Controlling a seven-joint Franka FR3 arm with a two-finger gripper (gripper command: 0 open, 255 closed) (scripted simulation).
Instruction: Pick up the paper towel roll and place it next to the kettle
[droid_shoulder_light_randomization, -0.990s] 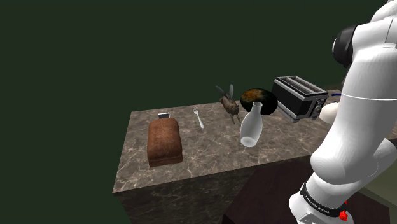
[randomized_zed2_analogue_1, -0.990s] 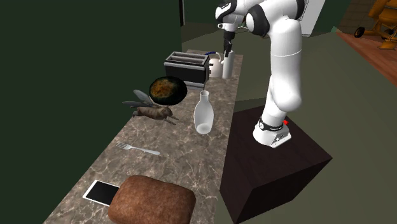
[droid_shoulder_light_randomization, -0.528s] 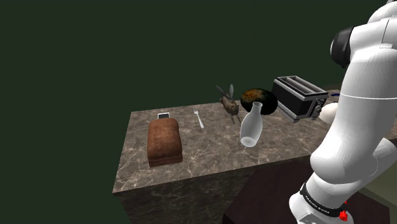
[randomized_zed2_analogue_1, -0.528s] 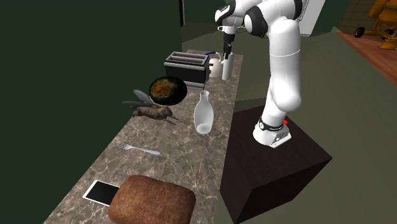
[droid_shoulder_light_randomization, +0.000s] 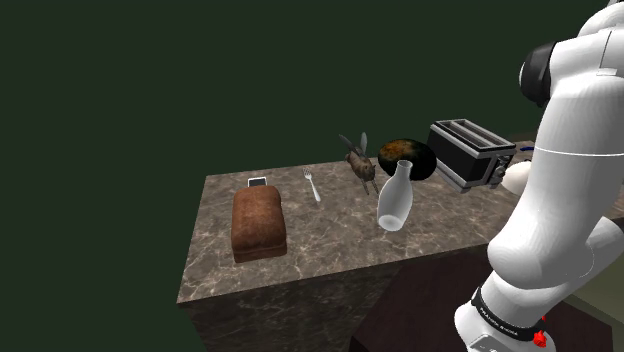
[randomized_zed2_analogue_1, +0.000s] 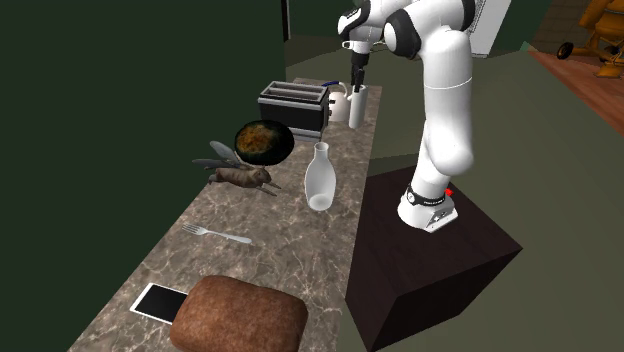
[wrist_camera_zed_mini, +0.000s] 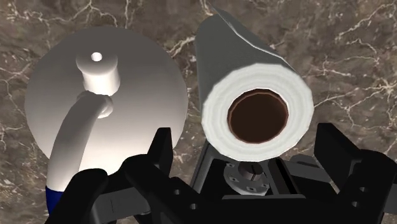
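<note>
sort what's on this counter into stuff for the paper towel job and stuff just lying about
For the job: paper towel roll, white kettle, hand.

Lying about: toaster, dark round dish, white bottle, winged insect figure, fork, phone, brown loaf.

Kettle (droid_shoulder_light_randomization: 514, 179) largely behind white arm (droid_shoulder_light_randomization: 572, 190)
</note>
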